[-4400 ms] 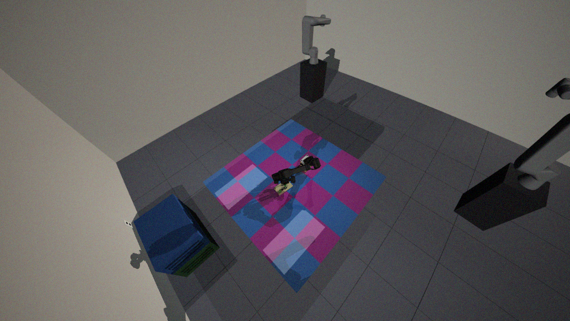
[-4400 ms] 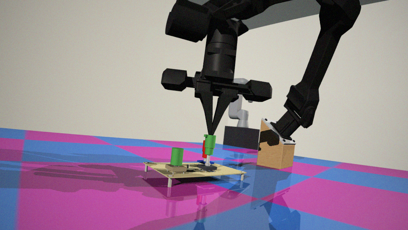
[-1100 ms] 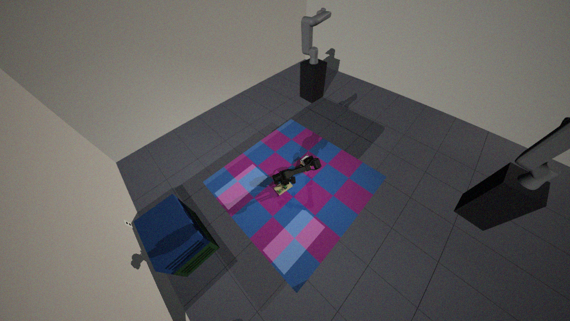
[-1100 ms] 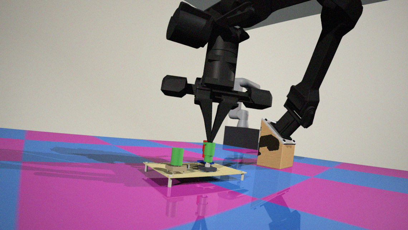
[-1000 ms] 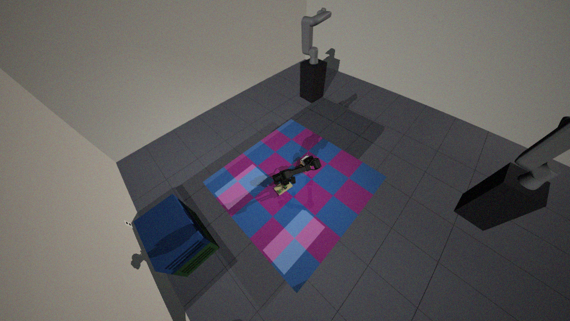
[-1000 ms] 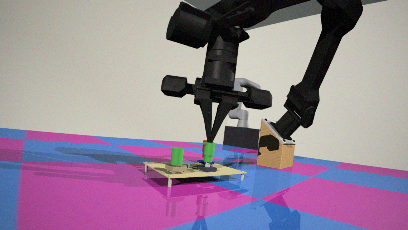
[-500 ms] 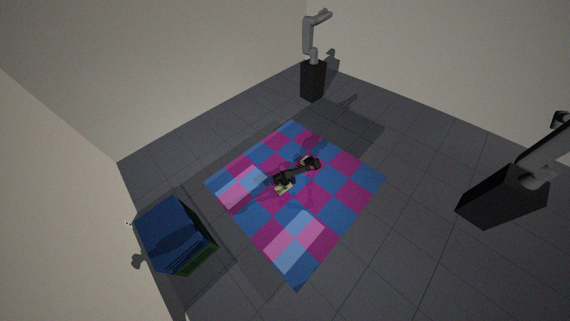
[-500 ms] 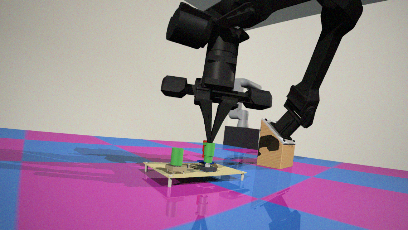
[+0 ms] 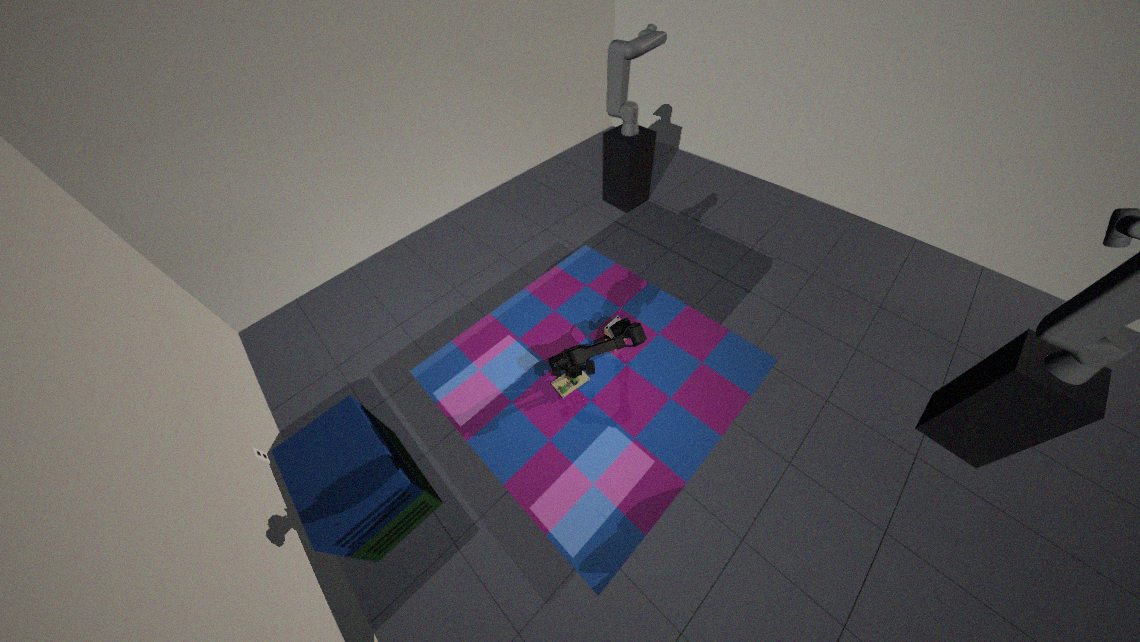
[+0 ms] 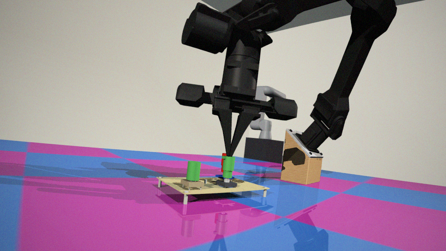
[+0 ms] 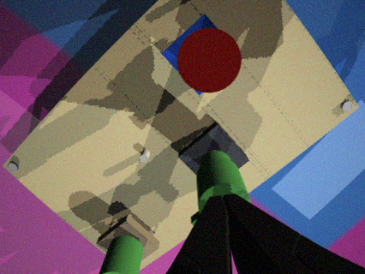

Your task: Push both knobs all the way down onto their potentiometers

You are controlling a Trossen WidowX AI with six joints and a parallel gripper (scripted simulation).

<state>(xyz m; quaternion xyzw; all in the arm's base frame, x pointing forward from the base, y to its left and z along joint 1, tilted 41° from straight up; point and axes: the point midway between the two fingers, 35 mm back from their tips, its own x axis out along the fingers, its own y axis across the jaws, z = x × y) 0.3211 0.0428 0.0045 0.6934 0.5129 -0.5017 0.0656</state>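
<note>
The circuit board (image 9: pixel 564 389) (image 10: pixel 246 187) (image 11: pixel 300 90) stands on short legs. My gripper (image 10: pixel 229 155) (image 11: pixel 223 206) is shut and empty, its tips at the top of a stepped green knob (image 10: pixel 228 163) (image 11: pixel 218 169). A short length of grey shaft shows between that knob and its dark potentiometer (image 10: pixel 226 184) (image 11: pixel 231 150). A plain green knob (image 10: pixel 193 171) (image 11: pixel 123 255) sits against the tan potentiometer (image 10: pixel 193 184) (image 11: pixel 148 239), with no gap visible. A red knob (image 10: pixel 222 162) (image 11: pixel 209 60) stands over a blue potentiometer (image 11: pixel 194 29); the exterior view mostly hides it behind the stepped knob.
A small grey post (image 10: pixel 205 181) (image 11: pixel 144 155) stands on the board between the two green knobs. The arm's wooden base block (image 10: pixel 313 168) is right of the board in the exterior view. Grey arms on dark pedestals (image 9: pixel 628 167) (image 9: pixel 1013 398) and a blue box (image 9: pixel 343 470) stand farther off.
</note>
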